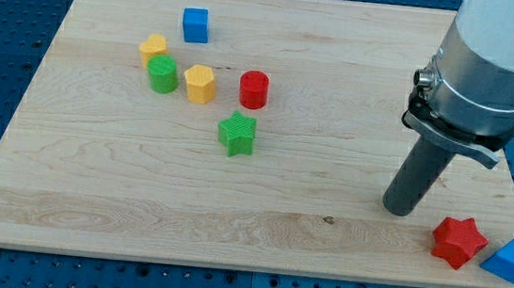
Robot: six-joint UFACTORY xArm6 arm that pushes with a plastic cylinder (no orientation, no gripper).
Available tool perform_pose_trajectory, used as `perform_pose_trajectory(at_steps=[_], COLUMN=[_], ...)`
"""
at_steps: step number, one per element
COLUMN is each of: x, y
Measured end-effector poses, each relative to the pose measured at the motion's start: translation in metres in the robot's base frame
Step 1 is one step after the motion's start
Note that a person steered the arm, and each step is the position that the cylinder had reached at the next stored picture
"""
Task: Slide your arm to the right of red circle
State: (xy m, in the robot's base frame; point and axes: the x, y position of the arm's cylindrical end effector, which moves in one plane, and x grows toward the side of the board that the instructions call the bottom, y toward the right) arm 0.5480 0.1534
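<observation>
On bench (pixel 90 204), my tip (pixel 399 210) well right of red circle (pixel 254 90), near red star (pixel 458 242); no jaws visible.

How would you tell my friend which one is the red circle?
Start at the wooden board and find the bunch of blocks in its upper left part. The red circle is the short round block at that bunch's right edge, right of a yellow block and above the green star. It's the bunch's only red piece.
</observation>
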Motion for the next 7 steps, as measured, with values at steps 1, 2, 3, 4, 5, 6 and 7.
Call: perform_pose_trajectory(at_steps=[1, 2, 3, 4, 5, 6, 7], x=[0.000, 0.001, 0.008, 0.010, 0.010, 0.010, 0.010], y=[-0.004, -0.008, -0.008, -0.008, -0.008, -0.012, -0.024])
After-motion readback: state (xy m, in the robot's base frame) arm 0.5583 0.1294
